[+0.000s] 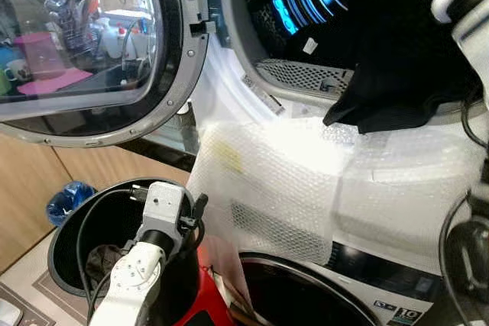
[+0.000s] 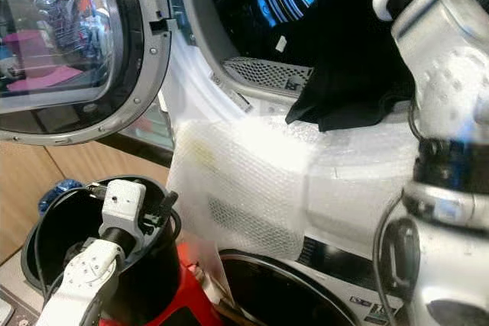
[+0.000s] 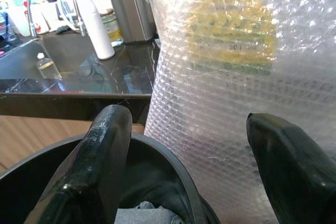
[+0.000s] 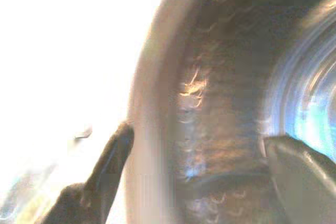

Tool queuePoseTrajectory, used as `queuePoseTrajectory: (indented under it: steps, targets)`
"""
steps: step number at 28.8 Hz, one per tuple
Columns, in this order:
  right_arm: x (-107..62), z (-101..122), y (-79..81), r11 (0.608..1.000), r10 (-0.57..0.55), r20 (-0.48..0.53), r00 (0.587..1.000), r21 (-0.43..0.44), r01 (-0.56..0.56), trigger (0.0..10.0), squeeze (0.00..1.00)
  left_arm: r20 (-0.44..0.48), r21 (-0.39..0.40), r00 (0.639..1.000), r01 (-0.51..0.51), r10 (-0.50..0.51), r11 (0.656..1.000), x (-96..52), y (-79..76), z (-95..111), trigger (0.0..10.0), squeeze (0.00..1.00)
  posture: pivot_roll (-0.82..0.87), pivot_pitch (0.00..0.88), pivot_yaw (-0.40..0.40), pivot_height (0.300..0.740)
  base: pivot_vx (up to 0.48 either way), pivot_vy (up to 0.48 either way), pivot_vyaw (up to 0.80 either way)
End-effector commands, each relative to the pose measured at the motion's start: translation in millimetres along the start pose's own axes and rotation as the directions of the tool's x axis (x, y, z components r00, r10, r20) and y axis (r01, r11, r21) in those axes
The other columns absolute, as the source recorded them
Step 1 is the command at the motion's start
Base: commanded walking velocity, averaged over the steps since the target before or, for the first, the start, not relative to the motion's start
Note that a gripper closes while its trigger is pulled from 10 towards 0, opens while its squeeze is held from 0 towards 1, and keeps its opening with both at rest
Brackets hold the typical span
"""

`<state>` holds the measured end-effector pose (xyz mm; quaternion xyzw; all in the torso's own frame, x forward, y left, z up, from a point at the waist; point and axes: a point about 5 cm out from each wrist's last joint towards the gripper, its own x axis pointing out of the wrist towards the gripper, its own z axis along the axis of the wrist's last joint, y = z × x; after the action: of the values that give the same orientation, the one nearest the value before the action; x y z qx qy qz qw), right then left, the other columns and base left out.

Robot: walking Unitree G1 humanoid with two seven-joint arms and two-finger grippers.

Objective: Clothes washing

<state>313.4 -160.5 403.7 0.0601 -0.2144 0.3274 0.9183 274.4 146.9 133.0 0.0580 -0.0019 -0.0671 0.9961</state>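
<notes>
Black garment (image 1: 397, 89) over drum lip; right gripper (image 4: 199, 145) spread outside.

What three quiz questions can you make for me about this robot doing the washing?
1. True or false: the washer door is open.
2. Where does the black garment lie? A) half over the drum's lip B) on the floor C) in the sink
3. What is the left pincer above?

Key: 1. True. 2. A. 3. The black bucket, fingers spread.
</notes>
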Motion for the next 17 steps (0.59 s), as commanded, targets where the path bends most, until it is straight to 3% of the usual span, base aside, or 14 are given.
queuePoseTrajectory:
  steps: [1,3,6,10,12,13,14,15,16,17]
  targets:
    - [-11.4,-21,43.6,0.953,0.276,-0.117,0.954,-0.099,-0.287,10.0,0.00,-0.005,0.006,1.000,0.007,-0.007,1.000,-0.2,0.1,0,10.0,0.00,-0.03,0.000,0.087,0.740,0.000,0.000,0.00]
    - [-22.7,-34,61.2,0.914,0.374,-0.163,0.913,-0.103,-0.392,10.0,0.00,-0.005,0.007,1.000,0.006,-0.006,1.000,-0.2,0.9,0,10.0,0.00,-0.02,0.000,0.088,0.740,0.000,0.000,0.00]
    - [-36.9,-47,80.0,0.878,0.464,-0.185,0.866,-0.031,-0.477,10.0,0.00,-0.006,0.009,1.000,0.002,-0.002,1.000,-0.9,2.4,0,10.0,0.00,-0.02,0.000,0.087,0.740,0.000,0.000,0.00]
    - [-44.6,-62,83.1,0.891,0.449,-0.231,0.863,0.038,-0.453,10.0,0.00,-0.007,0.011,1.000,0.009,-0.009,1.000,-2.3,1.5,-1,10.0,0.00,-0.02,0.000,0.083,0.740,0.000,0.000,0.00]
    - [-57.0,-84,83.2,0.877,0.475,-0.277,0.835,0.079,-0.473,10.0,0.00,-0.007,0.010,1.000,0.013,-0.013,1.000,-2.3,-0.4,-2,10.0,0.00,-0.02,0.000,0.076,0.740,0.000,0.000,0.00]
    - [-57.0,-84,83.2,0.877,0.475,-0.277,0.835,0.079,-0.473,10.0,0.00,-0.007,0.010,1.000,0.013,-0.013,1.000,-2.3,-0.4,-2,10.0,0.00,-0.02,0.000,0.076,0.740,0.000,0.000,0.00]
    - [-74.4,-106,83.3,0.857,0.511,-0.341,0.789,0.128,-0.499,10.0,0.00,-0.007,0.010,1.000,0.014,-0.014,1.000,-2.9,-1.0,-2,10.0,0.00,-0.01,0.000,0.069,0.740,0.000,0.000,0.00]
    - [-74.4,-106,83.3,0.857,0.511,-0.341,0.789,0.128,-0.499,10.0,0.00,-0.007,0.010,1.000,0.014,-0.014,1.000,-2.9,-1.0,-2,10.0,0.00,-0.01,0.000,0.069,0.740,0.000,0.000,0.00]
    - [-93.8,-135,82.3,0.851,0.522,-0.432,0.736,0.209,-0.481,10.0,0.00,-0.010,0.016,1.000,0.008,-0.008,1.000,-4.3,1.5,-4,10.0,0.00,-0.01,0.000,0.069,0.740,0.000,0.000,0.00]
    - [-98.9,-142,82.2,0.851,0.524,-0.452,0.722,0.232,-0.471,10.0,0.00,-0.011,0.017,1.000,0.005,-0.005,1.000,-4.7,2.5,-4,10.0,0.00,-0.01,0.000,0.069,0.740,0.000,0.000,0.00]
